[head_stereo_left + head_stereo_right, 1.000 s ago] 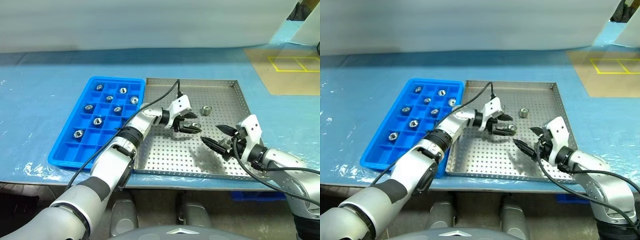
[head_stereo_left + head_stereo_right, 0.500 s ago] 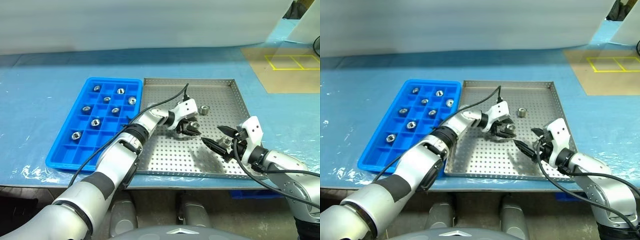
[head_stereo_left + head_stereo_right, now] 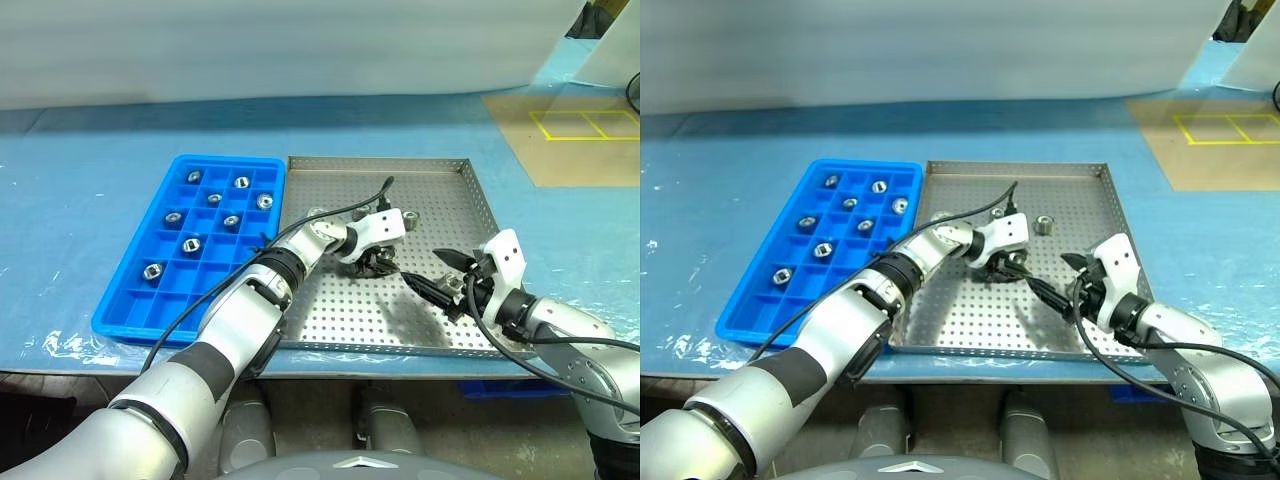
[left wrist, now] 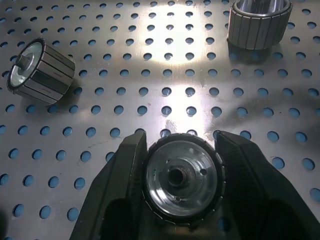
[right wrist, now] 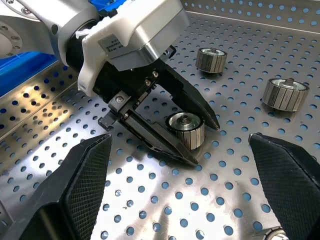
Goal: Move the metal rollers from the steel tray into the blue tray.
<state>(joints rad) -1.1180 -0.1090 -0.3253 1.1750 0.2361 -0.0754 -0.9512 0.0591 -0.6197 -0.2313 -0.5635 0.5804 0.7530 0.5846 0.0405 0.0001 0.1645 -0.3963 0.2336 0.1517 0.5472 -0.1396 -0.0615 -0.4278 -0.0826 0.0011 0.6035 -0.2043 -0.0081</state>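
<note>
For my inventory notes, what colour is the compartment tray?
Bright blue; the blue tray shows best in the left eye view.

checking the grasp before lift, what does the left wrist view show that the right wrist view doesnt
Left wrist view alone: the roller's end face, dark centre hole toward the camera, a black finger at each side.

Right wrist view alone: the left gripper from outside, its white housing, the right gripper's open fingers, and the blue tray's edge.

Both: that roller between the left fingers, two loose rollers beyond, and the steel tray's perforated floor.
</note>
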